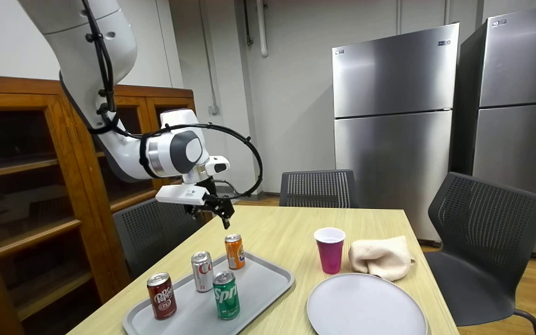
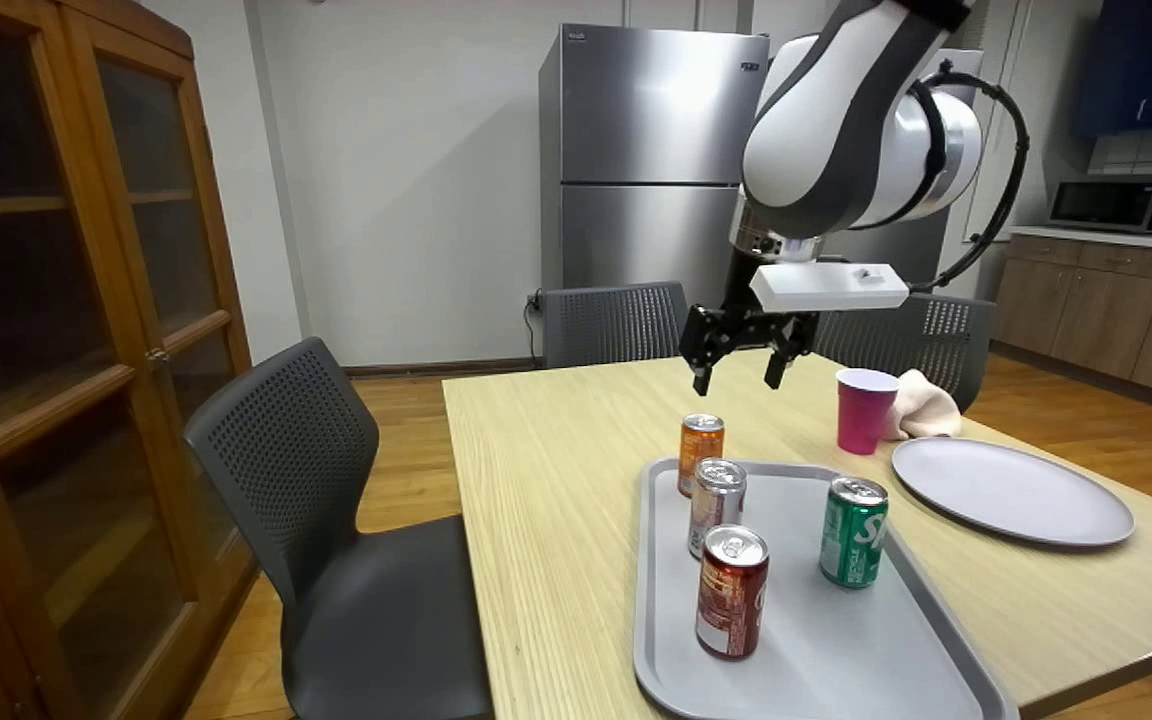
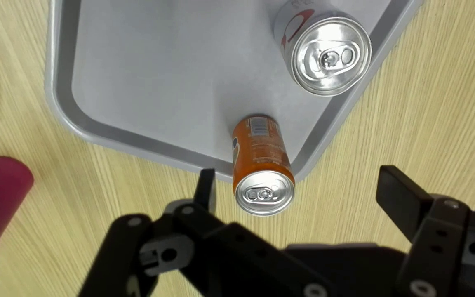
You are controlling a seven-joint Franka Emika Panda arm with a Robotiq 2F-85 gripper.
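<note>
My gripper [image 3: 297, 181] stands open above the table with nothing between its fingers. Nearest to it is an orange can [image 3: 262, 148], upright at a corner of the grey tray [image 3: 159, 82]. In the wrist view its lid lies between the fingertips, closer to the left finger [image 3: 206, 187]; no contact shows. An exterior view has the gripper [image 2: 738, 382] higher than that orange can [image 2: 701, 455], with a gap between. Also upright on the tray are a silver can [image 1: 202, 272], a green can [image 1: 226, 298] and a dark red can [image 1: 162, 298].
Beside the tray stand a magenta cup [image 1: 331, 255], a crumpled cream cloth [image 1: 382, 256] and a round grey plate [image 1: 365, 307]. Dark chairs [image 2: 276, 480] surround the wooden table [image 2: 546, 500]. A wooden cabinet [image 1: 72, 195] and steel refrigerators [image 1: 391, 153] are farther off.
</note>
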